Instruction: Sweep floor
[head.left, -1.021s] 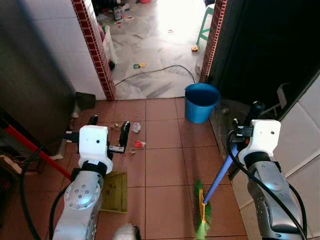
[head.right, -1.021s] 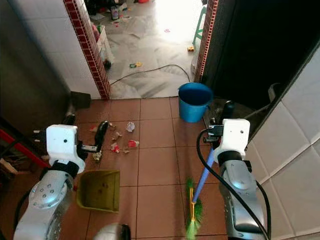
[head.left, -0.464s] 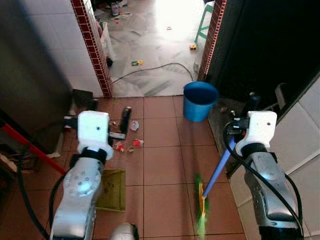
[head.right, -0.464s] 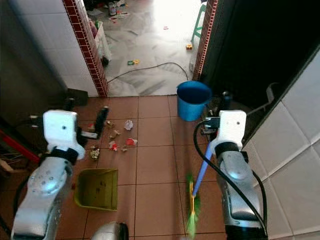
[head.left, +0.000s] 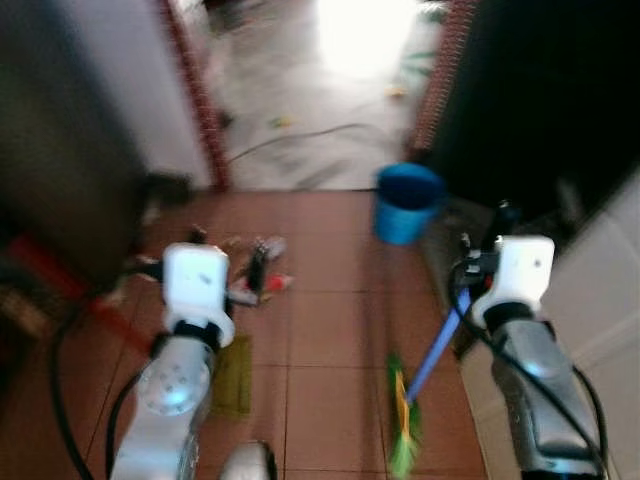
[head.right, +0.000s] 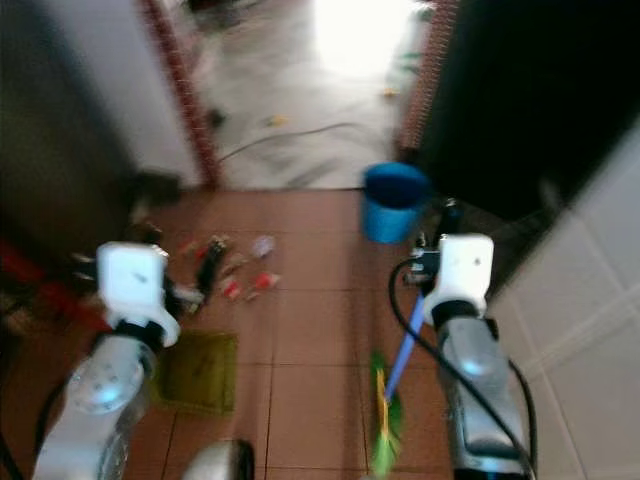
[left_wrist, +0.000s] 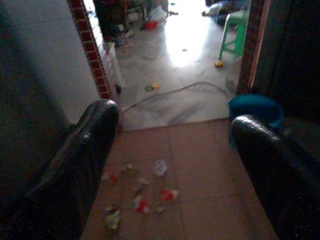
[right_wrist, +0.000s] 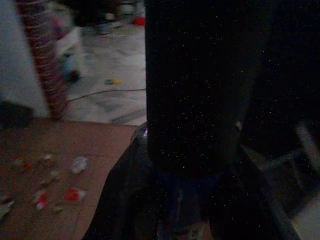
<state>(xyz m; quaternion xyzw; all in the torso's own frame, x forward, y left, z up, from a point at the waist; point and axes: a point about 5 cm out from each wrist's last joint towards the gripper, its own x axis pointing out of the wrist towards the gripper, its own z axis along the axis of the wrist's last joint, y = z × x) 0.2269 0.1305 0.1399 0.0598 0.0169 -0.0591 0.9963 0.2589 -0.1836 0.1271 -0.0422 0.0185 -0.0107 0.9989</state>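
Note:
The head views are blurred. My right gripper (head.left: 503, 222) is shut on the blue handle (head.left: 436, 343) of a broom, and the handle (right_wrist: 180, 201) shows dimly between its dark fingers. The green broom head (head.left: 402, 424) rests on the terracotta tiles beside my right arm. Scattered litter (head.left: 262, 279) lies on the tiles ahead of my left arm, seen closer as red and white scraps of litter (left_wrist: 144, 195). My left gripper (left_wrist: 172, 117) is open above it, nothing between its fingers. A green dustpan (head.right: 200, 370) sits on the floor under the left arm.
A blue bucket (head.left: 407, 203) stands by the doorway on the right. A red pole (head.left: 60, 285) slants across the floor at the left. Red-brick door edges (left_wrist: 90, 55) frame a bright grey room with a cable (left_wrist: 175, 92) and a green stool (left_wrist: 235, 30). White tiled wall runs on the right.
The whole picture has shifted and blurred, so the camera is moving. Both arms keep about the same pose; the broom stays in the right gripper.

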